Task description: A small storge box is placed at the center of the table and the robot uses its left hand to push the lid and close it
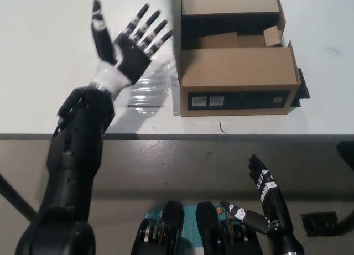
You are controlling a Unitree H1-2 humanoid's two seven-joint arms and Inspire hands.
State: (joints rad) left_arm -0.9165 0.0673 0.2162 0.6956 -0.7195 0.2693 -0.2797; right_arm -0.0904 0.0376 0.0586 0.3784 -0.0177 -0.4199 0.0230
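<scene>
The brown cardboard storage box (238,72) stands at the table's middle, its inside dark with loose cardboard pieces, and a front flap covers its near half. Its big lid (176,83) now stands nearly upright along the box's left side and shows only edge-on. My left hand (130,42) is raised just left of the lid, fingers spread toward it, holding nothing. Whether the fingertips touch the lid I cannot tell. My black right hand (266,197) rests open below the table's front edge at the lower right.
A clear plastic sheet (146,89) lies on the white table (44,72) left of the box. Black tape (300,86) shows at the box's right side. The table's front edge (166,136) crosses the picture.
</scene>
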